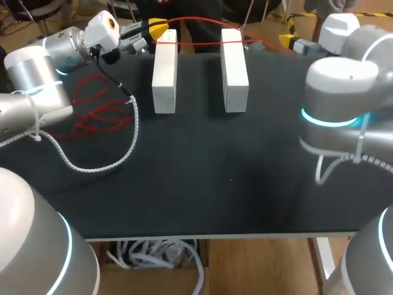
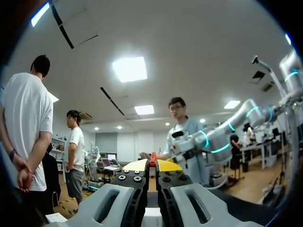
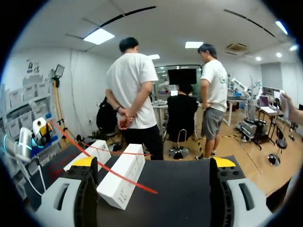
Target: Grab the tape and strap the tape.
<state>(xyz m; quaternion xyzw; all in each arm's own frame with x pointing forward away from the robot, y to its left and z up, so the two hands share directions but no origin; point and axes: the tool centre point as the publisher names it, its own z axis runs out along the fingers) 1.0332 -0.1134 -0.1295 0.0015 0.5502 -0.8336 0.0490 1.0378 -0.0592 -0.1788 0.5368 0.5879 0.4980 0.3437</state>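
Counter [image 1: 215,184], black, fills most of the head view. The two arms come in at its far corners: the left arm [image 1: 37,80] at the far left corner and the right arm [image 1: 344,104] at the far right. Near the middle of the far edge stand a white left box [image 1: 164,74] and a white right box [image 1: 234,70], side by side but apart. Toward the left edge lie loose red loops [image 1: 98,114] and a white spiral-wrapped cable [image 1: 110,160]. Whether the loops belong to the tape I cannot tell.

The left end effector [image 2: 152,164] is closed, its yellow tips pinching a red bit of the tape [image 3: 142,185] at the far edge, just beside the left box. The thin red tape runs from that grip across the tops of both boxes toward the far right corner. The right end effector [image 3: 154,161] is spread wide and grips nothing. The tape passes ahead of it, over the box nearest it.

The step in hand looks like taking the free run of tape with the right arm. To do it well, I would centre the open fingers [image 3: 75,189] on the tape so it lies between the pads, close squarely, and let the left grip hold firm. Tension should be gentle, since the boxes look light and a hard pull could tip or slide them.
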